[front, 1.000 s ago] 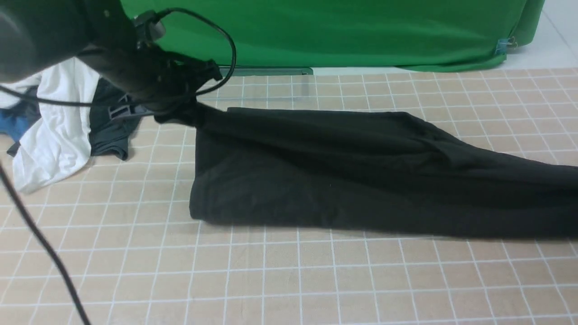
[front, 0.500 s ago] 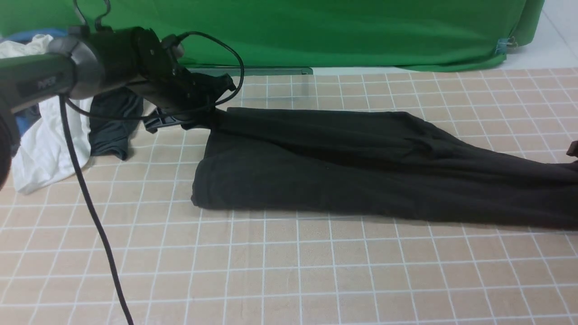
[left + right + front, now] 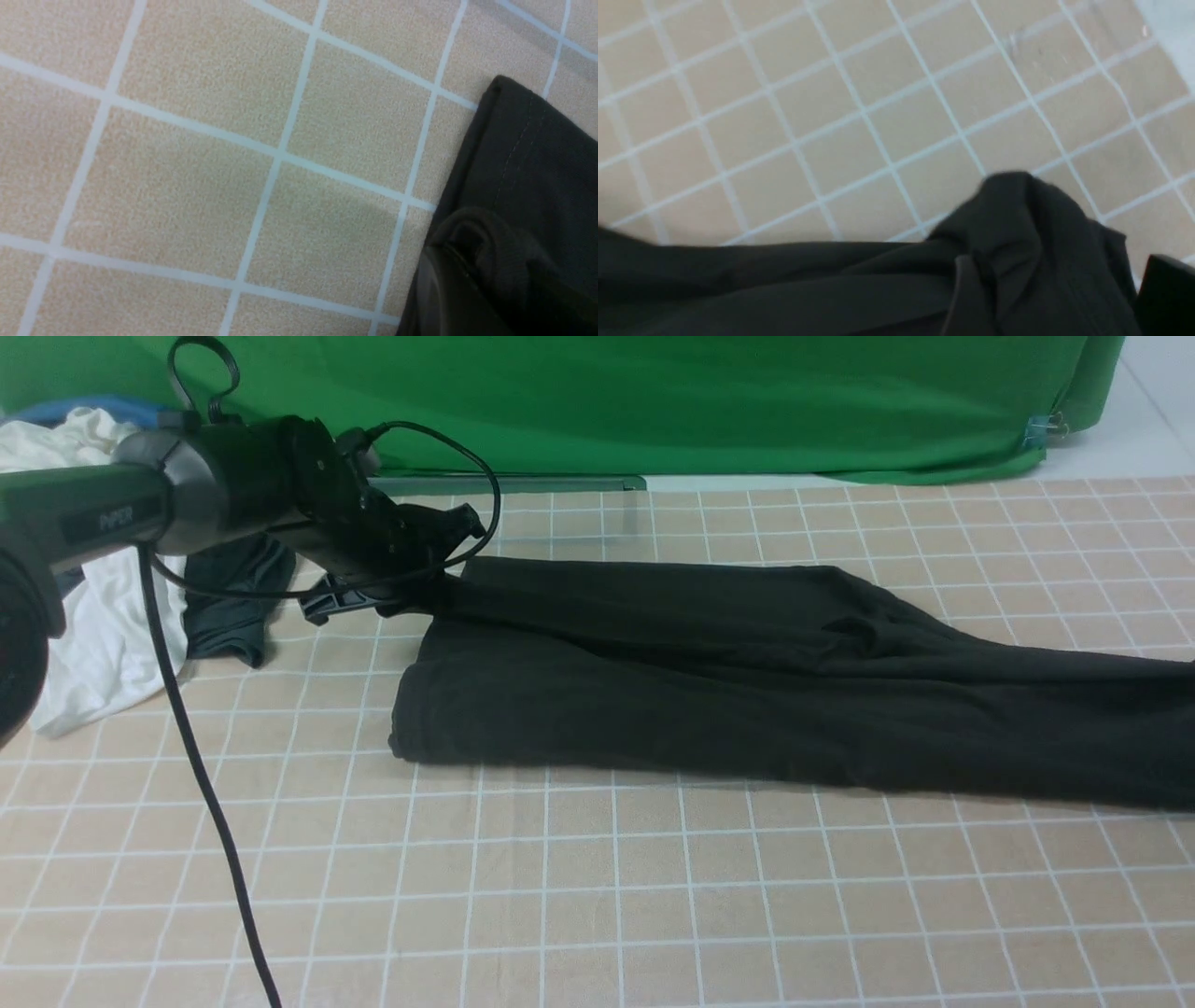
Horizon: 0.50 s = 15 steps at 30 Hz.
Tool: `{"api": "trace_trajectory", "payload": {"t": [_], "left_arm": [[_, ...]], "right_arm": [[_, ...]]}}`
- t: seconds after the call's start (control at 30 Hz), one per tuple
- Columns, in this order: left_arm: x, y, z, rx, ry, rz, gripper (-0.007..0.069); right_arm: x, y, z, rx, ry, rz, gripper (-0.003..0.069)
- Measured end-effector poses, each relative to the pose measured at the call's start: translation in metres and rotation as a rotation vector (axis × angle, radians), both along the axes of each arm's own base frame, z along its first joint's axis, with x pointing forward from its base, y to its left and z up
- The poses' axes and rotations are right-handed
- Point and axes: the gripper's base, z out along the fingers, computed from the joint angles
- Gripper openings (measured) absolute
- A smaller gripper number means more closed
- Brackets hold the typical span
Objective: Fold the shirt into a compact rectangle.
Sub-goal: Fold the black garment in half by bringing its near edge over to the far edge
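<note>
The left jaws are pressed together on the far left corner of the black shirt (image 3: 709, 691) and hold that corner a little off the worktop (image 3: 597, 915). In the left wrist view the cloth bunches up against one finger (image 3: 448, 298). The right jaws do not show in the front view. In the right wrist view they look spread. The bunched end of the shirt lies loose there, with a thin strip of worktop showing next to the dark finger (image 3: 1169, 298).

The shirt is folded into a long band. It lies across the middle of the worktop and runs off at the right edge. A dark grey garment (image 3: 224, 616) and a white garment (image 3: 112, 635) lie near the far left corner. A green cloth (image 3: 709, 401) hangs along the far edge.
</note>
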Motion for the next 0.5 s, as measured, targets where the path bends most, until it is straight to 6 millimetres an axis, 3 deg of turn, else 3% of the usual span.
{"api": "trace_trajectory", "payload": {"t": [0.13, 0.23, 0.27, 0.33, 0.5], "left_arm": [[0.0, 0.0, 0.0, -0.005, 0.0, 0.002, 0.0027], [0.0, 0.0, 0.0, -0.004, -0.001, 0.0, 0.0027], [0.0, 0.0, 0.0, -0.004, -0.001, 0.0, 0.0027], [0.0, 0.0, 0.0, -0.004, -0.002, 0.0, 0.0027], [0.0, 0.0, 0.0, -0.006, 0.002, 0.0, 0.0027]], "right_arm": [[0.013, 0.049, 0.011, -0.013, 0.016, 0.173, 0.0469], [0.025, 0.099, -0.003, -0.021, 0.021, 0.341, 0.0469], [0.027, 0.105, -0.005, -0.021, 0.016, 0.361, 0.0469], [0.039, 0.143, -0.021, -0.023, 0.007, 0.471, 0.0469], [0.068, 0.181, -0.044, -0.02, 0.055, 0.552, 0.0469]]}}
